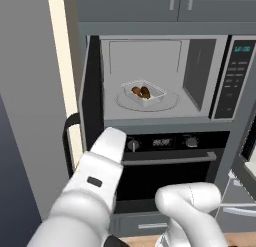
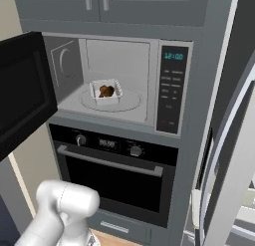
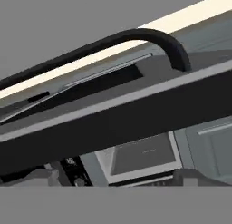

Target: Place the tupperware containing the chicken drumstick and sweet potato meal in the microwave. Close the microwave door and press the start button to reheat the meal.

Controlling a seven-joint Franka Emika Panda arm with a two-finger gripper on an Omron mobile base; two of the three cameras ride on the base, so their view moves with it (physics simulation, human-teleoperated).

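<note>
Presently: Door Unclosed, Meal Loaded

Tupperware (image 1: 144, 92) sits on the microwave (image 2: 119, 80) turntable. Microwave door (image 2: 22, 93) stands swung out. Pincer apparently spread beside the door handle (image 3: 136, 39); a glancing push could slip, leaving the door ajar.

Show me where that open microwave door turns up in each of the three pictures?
Left base view: the door is seen edge-on at centre left, swung out, its black handle curving below.
Right base view: the door is the big dark panel at the left edge.
Hand view: its dark edge crosses the picture diagonally, the handle arching above.
Shared landmark: the oven below the microwave.
</note>
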